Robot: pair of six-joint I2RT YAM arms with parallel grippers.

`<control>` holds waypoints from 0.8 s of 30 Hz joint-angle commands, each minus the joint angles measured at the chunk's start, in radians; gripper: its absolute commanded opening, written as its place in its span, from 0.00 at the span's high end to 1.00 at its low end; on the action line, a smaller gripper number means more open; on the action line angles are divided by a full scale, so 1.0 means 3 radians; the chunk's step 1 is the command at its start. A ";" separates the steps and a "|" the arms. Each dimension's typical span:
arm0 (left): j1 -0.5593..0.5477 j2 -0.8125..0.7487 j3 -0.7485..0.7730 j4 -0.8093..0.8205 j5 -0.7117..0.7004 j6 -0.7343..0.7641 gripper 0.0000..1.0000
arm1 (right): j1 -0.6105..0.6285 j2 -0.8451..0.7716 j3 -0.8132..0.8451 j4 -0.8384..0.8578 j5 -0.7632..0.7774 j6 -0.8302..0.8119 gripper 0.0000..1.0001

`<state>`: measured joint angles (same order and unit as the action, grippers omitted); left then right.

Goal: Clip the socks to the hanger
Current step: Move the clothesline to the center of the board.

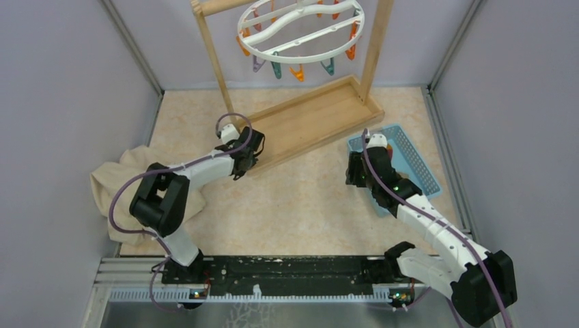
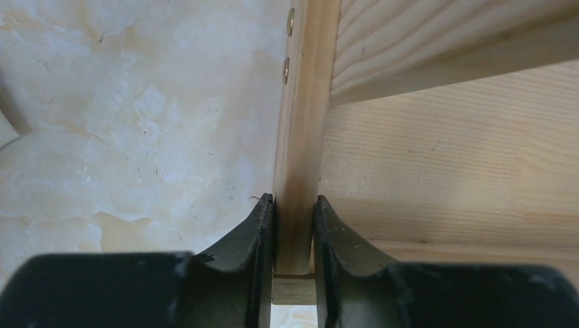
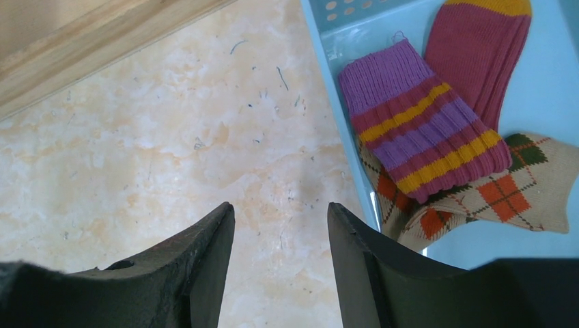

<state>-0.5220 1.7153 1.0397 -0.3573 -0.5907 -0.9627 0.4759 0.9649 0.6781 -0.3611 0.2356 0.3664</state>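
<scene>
Left wrist, lower centre: clenched on frame rail (image 2: 300, 137) with left claw (image 2: 293, 208); right claw (image 3: 280, 222) released, socks (image 3: 423, 130) upper right.

The left gripper (image 2: 293, 202) comes in from 6 o'clock, its two black fingers (image 2: 249, 239) pressed against either side of a narrow wooden rail (image 2: 304, 102) that runs up toward 12 o'clock. Two small screws (image 2: 286, 66) sit in the rail's left face near 12 o'clock. Toward 9 o'clock lies the pale marbled table (image 2: 136, 123); toward 3 o'clock a flat wooden board (image 2: 444, 157), with a thicker wooden plank (image 2: 444, 48) slanting across at 2 o'clock
</scene>
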 commanded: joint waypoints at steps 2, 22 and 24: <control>0.0167 -0.0123 -0.0362 -0.0231 -0.0015 -0.0068 0.85 | 0.0023 0.0037 -0.0058 0.0168 0.0041 -0.0046 0.47; 0.0881 -0.1033 -0.1207 -0.0093 0.0356 -0.0304 0.06 | 0.0024 0.0450 -0.0009 0.0454 -0.0184 0.0052 0.46; 0.0874 -0.1120 -0.1180 -0.0166 0.0368 -0.0327 0.01 | 0.0024 0.0630 0.0057 0.0451 -0.0256 0.0064 0.46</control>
<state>-0.2729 1.4231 0.6998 -0.2951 -0.4538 -1.0256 0.4759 1.0901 0.6609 -0.2832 0.2031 0.3706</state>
